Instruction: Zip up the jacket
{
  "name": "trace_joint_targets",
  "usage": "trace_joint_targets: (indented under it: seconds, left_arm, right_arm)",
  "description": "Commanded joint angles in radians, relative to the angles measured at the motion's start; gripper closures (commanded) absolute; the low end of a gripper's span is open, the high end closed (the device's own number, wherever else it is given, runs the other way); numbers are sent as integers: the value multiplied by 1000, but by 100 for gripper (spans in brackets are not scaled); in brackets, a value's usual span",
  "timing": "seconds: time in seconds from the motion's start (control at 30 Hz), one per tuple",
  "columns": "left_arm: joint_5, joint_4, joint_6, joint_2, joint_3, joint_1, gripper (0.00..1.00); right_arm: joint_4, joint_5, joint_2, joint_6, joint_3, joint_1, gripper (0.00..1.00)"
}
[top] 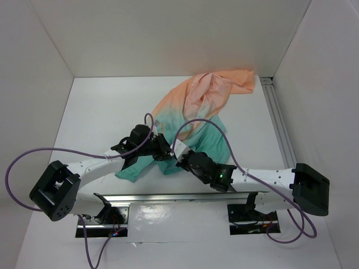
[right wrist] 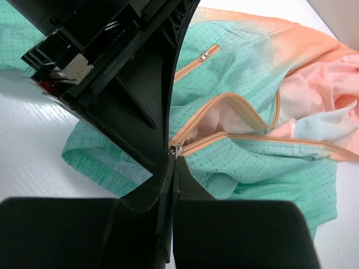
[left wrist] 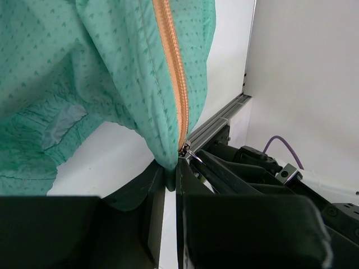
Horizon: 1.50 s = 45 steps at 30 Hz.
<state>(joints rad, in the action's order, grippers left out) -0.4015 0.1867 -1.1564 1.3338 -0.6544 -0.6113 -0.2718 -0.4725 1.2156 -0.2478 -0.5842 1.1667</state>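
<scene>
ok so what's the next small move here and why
Probably the right gripper draws the slider a little way along the zipper, away from the left gripper: its tips look shut on the slider, the left pinches the jacket hem, and the teeth above gape open.

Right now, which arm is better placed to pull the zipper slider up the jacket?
Right, probably. The right gripper seems shut on the zipper slider, with the open orange tracks ahead; the left gripper pinches the teal hem below it.
</scene>
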Motion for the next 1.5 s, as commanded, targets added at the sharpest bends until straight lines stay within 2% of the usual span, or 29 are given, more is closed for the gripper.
trace_joint_targets:
  seconds: [0.0, 0.23, 0.47, 1.1, 1.3, 1.47]
  left_arm:
    - [-17, 11, -2, 8, -31, -4, 100]
    - [-94, 42, 7, 28, -22, -4, 100]
    - [-146, 51, 7, 38, -4, -4, 100]
    - [-183, 30, 47, 28, 6, -13, 100]
    - [-201, -79, 78, -47, 6, -33, 100]
    - [-165, -280, 112, -165, 24, -33, 100]
  right_arm:
    - [-30, 3, 7, 15, -60, -4, 100]
    - [-66, -28, 16, -14, -69, -4, 100]
    - [-102, -40, 61, -42, -92, -67, 100]
    - [-219, 38, 168, -82, -184, -206, 100]
    - [-239, 48, 268, -91, -261, -332, 100]
    - [-239, 113, 317, -82, -327, -497, 100]
